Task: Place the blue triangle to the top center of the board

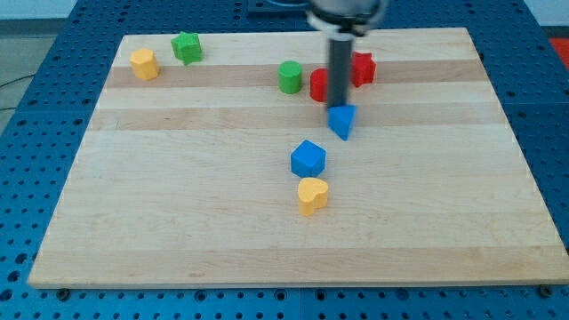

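The blue triangle [341, 122] lies on the wooden board [178, 196], right of centre and a little above the middle. My tip [339, 106] comes down from the view's top and sits at the triangle's upper edge, touching or nearly touching it. The rod hides part of a red cylinder [319, 85] just above the triangle.
A green cylinder [290, 77] and a red star-like block [362, 68] flank the red cylinder near the top centre. A blue cube [308, 159] and a yellow heart-like block [312, 195] lie below the triangle. A yellow block [144, 64] and a green star-like block [187, 47] sit top left.
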Robot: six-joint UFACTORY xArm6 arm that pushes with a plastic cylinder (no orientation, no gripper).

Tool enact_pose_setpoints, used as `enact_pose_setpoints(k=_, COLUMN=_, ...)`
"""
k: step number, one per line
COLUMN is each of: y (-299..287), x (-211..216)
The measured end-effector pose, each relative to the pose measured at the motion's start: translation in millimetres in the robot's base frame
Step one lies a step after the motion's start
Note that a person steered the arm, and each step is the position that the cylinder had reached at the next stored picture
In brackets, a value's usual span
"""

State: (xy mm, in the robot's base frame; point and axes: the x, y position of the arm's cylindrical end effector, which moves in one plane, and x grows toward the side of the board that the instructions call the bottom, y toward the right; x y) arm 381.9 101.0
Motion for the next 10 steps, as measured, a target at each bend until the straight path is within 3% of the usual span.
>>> enact_pose_setpoints(k=1, y=34.3, x=52.9)
enact_pose_setpoints(k=2, y=-40.4, x=52.4)
enact_pose_setpoints(k=3, y=-57.0, x=21.8)
enact_pose_setpoints(k=4, y=1.3, x=18.0)
enact_pose_setpoints(k=5, y=-91.9, x=3.4)
enact_pose_setpoints(k=6, y=-136.7, x=-15.2)
enact_pose_setpoints(k=8, y=-170.1, x=7.8)
enact_pose_setpoints(k=9, y=-175.5, x=-31.6)
enact_pose_setpoints(k=10, y=-118.3, x=-45.2)
